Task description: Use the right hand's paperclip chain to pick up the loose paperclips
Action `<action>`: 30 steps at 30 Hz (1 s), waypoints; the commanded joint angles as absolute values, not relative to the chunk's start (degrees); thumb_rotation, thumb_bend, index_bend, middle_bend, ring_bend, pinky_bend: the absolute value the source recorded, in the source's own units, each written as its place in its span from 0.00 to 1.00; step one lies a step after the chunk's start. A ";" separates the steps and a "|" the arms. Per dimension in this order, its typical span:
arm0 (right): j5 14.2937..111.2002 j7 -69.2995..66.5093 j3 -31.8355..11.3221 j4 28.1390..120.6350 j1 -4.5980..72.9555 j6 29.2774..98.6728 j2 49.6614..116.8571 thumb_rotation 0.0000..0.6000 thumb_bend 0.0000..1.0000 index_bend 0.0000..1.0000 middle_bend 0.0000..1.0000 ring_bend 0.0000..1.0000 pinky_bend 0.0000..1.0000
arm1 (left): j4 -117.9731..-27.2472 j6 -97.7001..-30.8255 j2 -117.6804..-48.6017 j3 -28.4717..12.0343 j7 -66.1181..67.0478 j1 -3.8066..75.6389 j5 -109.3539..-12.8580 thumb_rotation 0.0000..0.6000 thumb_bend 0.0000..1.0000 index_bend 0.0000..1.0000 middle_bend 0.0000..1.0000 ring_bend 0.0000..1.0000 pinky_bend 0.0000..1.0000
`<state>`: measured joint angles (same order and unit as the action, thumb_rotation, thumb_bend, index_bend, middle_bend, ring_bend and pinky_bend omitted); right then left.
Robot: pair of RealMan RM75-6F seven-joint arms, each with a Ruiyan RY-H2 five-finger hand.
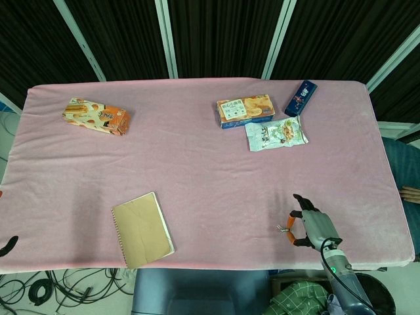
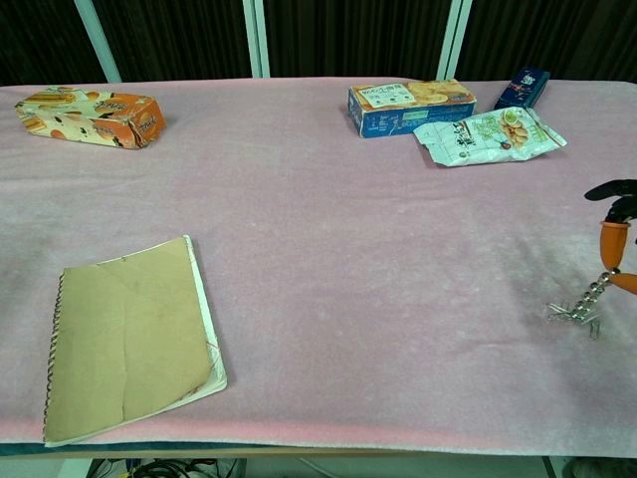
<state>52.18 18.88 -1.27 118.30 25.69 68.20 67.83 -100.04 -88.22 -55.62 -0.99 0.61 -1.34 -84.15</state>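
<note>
Right hand dangling a string of metal balls with paperclips clinging to its lower end over a pink-covered bench.

The bench [image 1: 197,170] carries a brown spiral notebook [image 2: 124,339] at the near left, an orange snack box [image 2: 92,116] at the far left, and at the far right a blue-sided biscuit box [image 2: 410,106], a pale snack packet [image 2: 488,135] just near of it, and a dark blue packet [image 2: 525,87] beside them. The right hand [image 1: 310,226] hangs over the near right of the bench, orange-tipped fingers [image 2: 614,239] pinched on the top of the string of metal balls, which hangs above the cloth. Its lower end holds up a small cluster of paperclips [image 2: 575,314] clinging to it. At the left edge of the head view a dark fingertip of the left hand [image 1: 8,244] shows; its state cannot be told.
</note>
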 commanded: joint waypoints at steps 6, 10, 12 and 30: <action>52.41 18.10 -1.04 117.36 24.82 67.82 67.54 1.00 0.32 0.57 0.00 0.01 0.19 | -100.07 -88.16 -55.63 -0.95 0.72 -1.31 -84.21 1.00 0.22 0.03 0.00 0.00 0.00; 52.50 17.30 -1.07 116.69 24.37 67.42 67.46 1.00 0.32 0.57 0.00 0.01 0.19 | -100.14 -88.27 -55.61 -0.97 0.74 -1.38 -84.15 1.00 0.22 0.03 0.00 0.00 0.00; 52.51 17.01 -1.08 116.27 24.23 67.15 67.55 1.00 0.32 0.57 0.00 0.01 0.19 | -100.13 -88.20 -55.63 -0.94 0.81 -1.36 -84.18 1.00 0.22 0.03 0.00 0.00 0.00; 52.91 15.37 -1.74 114.72 23.16 66.24 67.50 1.00 0.32 0.57 0.00 0.01 0.19 | -100.11 -88.28 -55.64 -0.91 0.84 -1.39 -84.33 1.00 0.22 0.03 0.00 0.00 0.00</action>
<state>52.82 15.45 -1.66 114.63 23.19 66.23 67.57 -100.10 -88.28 -55.64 -0.91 0.83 -1.38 -84.32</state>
